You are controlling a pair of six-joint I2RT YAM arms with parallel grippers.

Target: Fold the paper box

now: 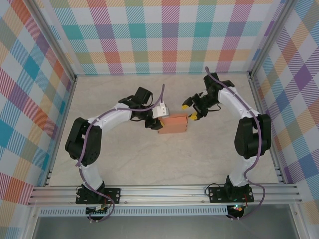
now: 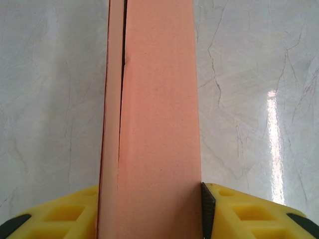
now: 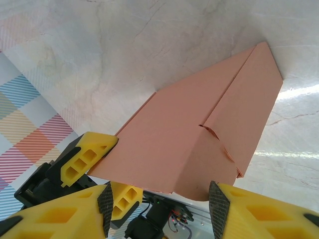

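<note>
The paper box looks nearly closed, clamped in your left tool, with a seam gaping before your parted right tool.

Tabletop: pale beige, marble-patterned with fine grey veins; glossy finish, carrying a bright streak of reflected light in the left wrist view

Back wall: plaid panel in teal, orange, purple, pink and yellow on white

Left wall and right wall: same plaid, flanking the table

Corner posts: silver metal, meeting the table's far corners

Front rail: silver slotted metal extrusion along the near edge

Surface below the rail: plain grey

Lighting: even, bright, soft shadows
</note>
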